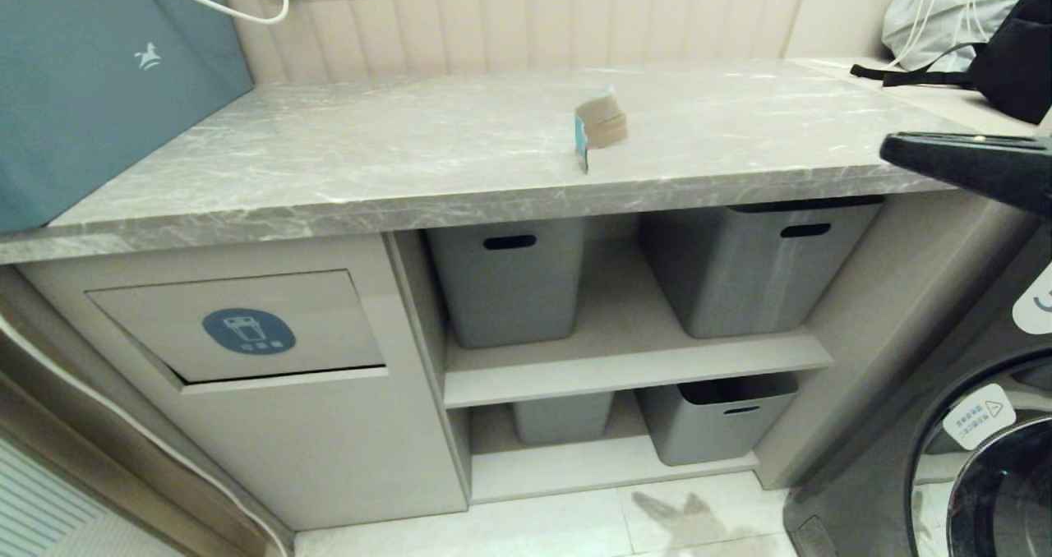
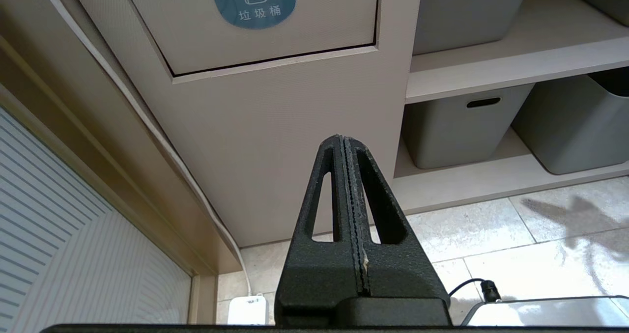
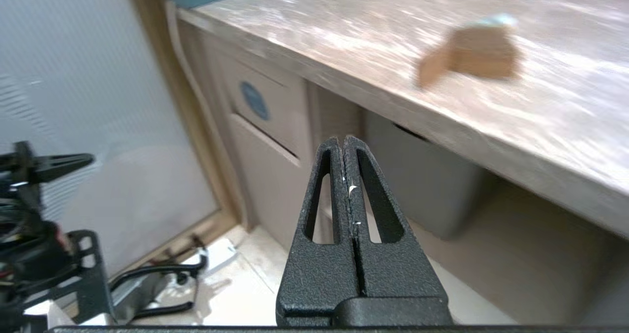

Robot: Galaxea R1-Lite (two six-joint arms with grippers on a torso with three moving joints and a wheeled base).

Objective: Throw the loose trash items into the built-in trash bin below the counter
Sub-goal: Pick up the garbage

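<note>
A small pile of cardboard scraps (image 1: 601,126), brown with a turquoise edge, lies on the grey marble counter (image 1: 370,154) near its front edge. They show blurred in the right wrist view as the scraps (image 3: 471,53). The built-in trash bin's flap (image 1: 246,327), with its round blue sticker (image 2: 253,1), is closed in the beige cabinet at lower left. My right gripper (image 3: 342,140) is shut and empty, out in front of the counter's right end (image 1: 888,148). My left gripper (image 2: 343,139) is shut and empty, low before the cabinet front below the flap.
A teal box (image 1: 107,72) leans at the counter's left end, a black bag (image 1: 1011,48) at the back right. Grey plastic bins (image 1: 509,282) fill the open shelves. A washing machine (image 1: 986,442) stands right. A white cable (image 2: 162,141) runs down the cabinet's left side.
</note>
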